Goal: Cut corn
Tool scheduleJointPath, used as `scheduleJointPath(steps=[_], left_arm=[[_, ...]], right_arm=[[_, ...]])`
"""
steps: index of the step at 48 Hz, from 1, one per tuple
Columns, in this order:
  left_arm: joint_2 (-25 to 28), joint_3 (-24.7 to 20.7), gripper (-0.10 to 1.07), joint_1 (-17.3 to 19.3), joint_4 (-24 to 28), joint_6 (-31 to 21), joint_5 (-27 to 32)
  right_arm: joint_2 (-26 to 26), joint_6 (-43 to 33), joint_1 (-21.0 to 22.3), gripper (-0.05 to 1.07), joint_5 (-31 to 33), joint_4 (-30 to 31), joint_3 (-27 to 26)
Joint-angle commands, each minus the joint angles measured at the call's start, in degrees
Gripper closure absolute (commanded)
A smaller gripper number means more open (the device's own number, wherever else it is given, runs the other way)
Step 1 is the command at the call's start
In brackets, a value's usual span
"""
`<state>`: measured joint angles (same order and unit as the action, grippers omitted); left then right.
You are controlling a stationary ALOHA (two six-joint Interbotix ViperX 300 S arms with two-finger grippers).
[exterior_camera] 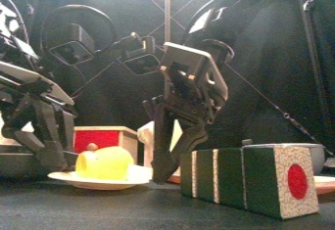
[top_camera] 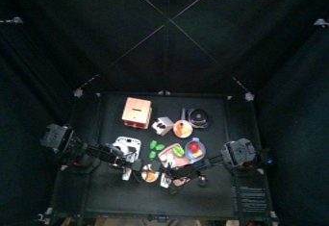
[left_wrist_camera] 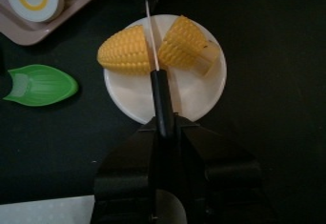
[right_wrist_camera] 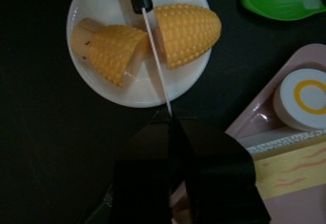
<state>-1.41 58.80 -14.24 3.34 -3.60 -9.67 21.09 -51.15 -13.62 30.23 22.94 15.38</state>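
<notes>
Yellow plastic corn cob (left_wrist_camera: 128, 51) is lying already split into two pieces on a round white plate (left_wrist_camera: 193, 90), which is sitting on the black table (left_wrist_camera: 280, 94) near its front edge, between the two arms. One piece is lying on each side of a toy knife with a black handle and a thin pale blade (left_wrist_camera: 151, 37), and the blade is running straight through the gap between them.

The left gripper (left_wrist_camera: 159, 137) is clamping its jaws on the knife's black handle and holding the blade out across the plate. The right gripper (right_wrist_camera: 169, 123) is hanging over the plate's opposite rim, at the blade's tip end, with its jaws drawn almost together. They seem to be pinching the tip, which is running into the gap between them.

In the front view the plate and corn are sitting low between the two hanging grippers, the left one beside the plate and the right one just at its right edge.

A green leaf-shaped plastic piece (left_wrist_camera: 38, 83) is lying on the table near the plate. A pink tray (right_wrist_camera: 261, 113) is sitting a little further off, carrying a round white slice of toy egg with a yellow centre (right_wrist_camera: 306, 94). A green-and-white striped block with a red disc on its end (exterior_camera: 256, 175) is standing close to the front camera, and a red-and-white box (exterior_camera: 102, 136) is showing behind the plate.
</notes>
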Motion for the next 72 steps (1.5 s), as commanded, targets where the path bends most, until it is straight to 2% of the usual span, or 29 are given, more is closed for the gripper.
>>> scheduleJointPath(steps=[1, 10, 29, 37, 48, 53, 57, 72], left_arm=[[-1.23, 0.00, 0.43, -0.35, 0.35, 0.26, 0.18], [-4.66, 0.09, 0.43, -0.44, 0.62, 0.18, 0.44], [-11.87, -0.97, 0.43, -0.62, 0.62, 0.18, 4.39], [-13.01, -0.44, 0.43, -0.62, 0.62, 0.18, 4.83], [-13.18, 0.09, 0.43, -0.62, 0.53, 0.00, 4.83], [-13.18, 0.09, 0.43, -0.62, 0.18, -0.18, 4.83], [-13.18, 0.35, 0.43, -0.79, -0.44, -0.18, 4.83], [-13.36, 0.26, 0.43, -0.79, -1.32, 0.00, 4.75]], right_arm=[[-1.76, 0.09, -0.09, 0.92, 2.02, -0.26, -0.18], [-2.99, -0.35, -0.18, 0.92, 5.71, 1.76, -0.79], [-8.44, -0.44, -0.26, 0.88, 5.54, 6.86, 0.00], [-8.70, -0.53, -0.26, 0.76, 4.31, 6.86, 0.53], [-7.73, -0.53, -0.26, 0.45, 4.83, 6.50, 0.26], [-8.00, -0.62, -0.35, 0.34, 5.36, 6.94, 0.18], [-8.35, -0.70, -0.62, 0.31, 5.36, 7.03, -0.26], [-10.81, -0.70, -2.11, 0.31, 6.33, 10.99, -0.18]])
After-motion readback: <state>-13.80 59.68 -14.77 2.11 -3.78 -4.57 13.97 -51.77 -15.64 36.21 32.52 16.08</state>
